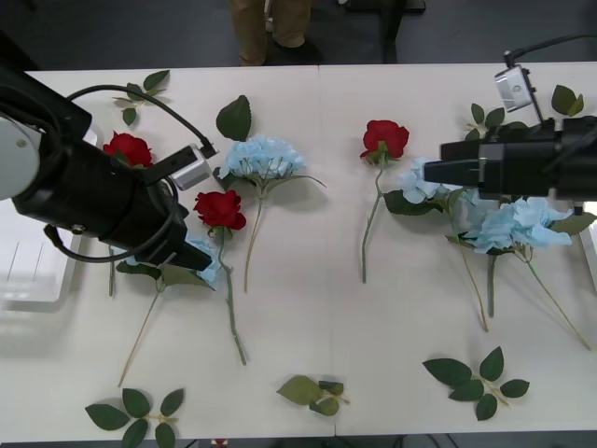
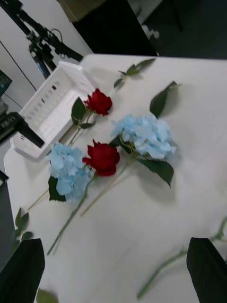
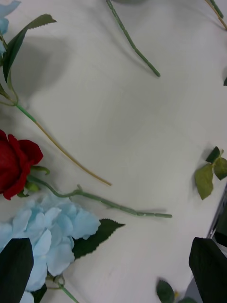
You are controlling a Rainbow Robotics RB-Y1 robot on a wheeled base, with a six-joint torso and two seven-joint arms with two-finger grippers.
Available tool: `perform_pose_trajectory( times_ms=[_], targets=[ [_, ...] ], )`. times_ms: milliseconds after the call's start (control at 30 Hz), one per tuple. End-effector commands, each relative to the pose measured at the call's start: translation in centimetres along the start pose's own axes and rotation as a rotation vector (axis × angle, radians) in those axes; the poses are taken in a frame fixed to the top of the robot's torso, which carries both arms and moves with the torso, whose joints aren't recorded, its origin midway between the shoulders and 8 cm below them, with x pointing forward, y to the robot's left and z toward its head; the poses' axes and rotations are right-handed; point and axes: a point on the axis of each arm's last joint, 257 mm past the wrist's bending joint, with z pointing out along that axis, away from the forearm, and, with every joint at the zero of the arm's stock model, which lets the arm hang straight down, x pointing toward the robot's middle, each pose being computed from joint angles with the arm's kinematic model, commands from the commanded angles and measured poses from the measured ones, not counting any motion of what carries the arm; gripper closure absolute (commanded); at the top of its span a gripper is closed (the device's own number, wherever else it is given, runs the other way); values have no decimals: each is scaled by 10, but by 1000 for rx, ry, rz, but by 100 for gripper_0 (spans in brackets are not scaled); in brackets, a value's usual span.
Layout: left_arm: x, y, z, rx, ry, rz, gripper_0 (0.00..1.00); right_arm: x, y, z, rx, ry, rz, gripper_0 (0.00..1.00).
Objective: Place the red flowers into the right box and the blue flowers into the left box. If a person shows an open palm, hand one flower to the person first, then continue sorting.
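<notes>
While the left hand (image 3: pixel 113 270) hangs open just above a red rose (image 3: pixel 16 163) and a blue flower (image 3: pixel 52 241), their thin, bendy stems look best to pinch.

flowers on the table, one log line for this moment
left gripper open over blue flower | right gripper open | red roses unsorted

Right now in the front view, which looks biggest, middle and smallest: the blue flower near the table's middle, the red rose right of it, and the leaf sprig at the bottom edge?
1. The blue flower looks biggest.
2. The red rose comes next.
3. The leaf sprig looks smallest, though only slightly smaller than the rose bloom.
</notes>
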Motion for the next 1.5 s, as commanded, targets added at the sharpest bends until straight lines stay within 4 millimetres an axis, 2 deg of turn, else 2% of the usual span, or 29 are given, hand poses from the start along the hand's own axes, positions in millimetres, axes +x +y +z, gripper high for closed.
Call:
perform_pose_trajectory(
  times_ms=[33,67,100,167,300,400,467,667,733,867,1067,1133,1267,1500],
  targets=[
    [18,20,-44,-59,81,-240,4,7,-13,-63,86,173,95,12],
    [18,20,-44,-59,81,-240,4,7,-13,-63,86,173,95,12],
    [27,26,-52,-83,101,-306,4,26,-16,-76,108,219,180,13],
    [36,36,-55,-131,119,-388,4,53,-22,-87,134,250,270,12],
    [44,67,-54,-270,120,-491,4,104,-45,-105,232,287,311,12],
    [52,86,-46,-325,149,-556,4,140,-72,-122,349,308,186,12],
    [64,97,-41,-341,166,-632,4,155,-86,-131,411,317,97,12],
    [112,133,-38,-365,214,-820,4,196,-106,-153,499,385,-36,12],
    [122,146,-38,-383,204,-855,4,205,-111,-156,524,403,-62,12],
    [127,172,-34,-419,142,-895,4,218,-125,-150,579,423,-132,12],
    [130,200,-21,-451,90,-949,4,214,-146,-138,645,389,-202,12],
    [128,211,-19,-463,74,-971,4,214,-158,-136,667,397,-234,12],
    [120,228,-12,-478,47,-998,4,229,-167,-121,645,436,-221,12],
    [99,244,0,-498,11,-989,4,244,-180,-102,631,460,-185,13]
  ],
)
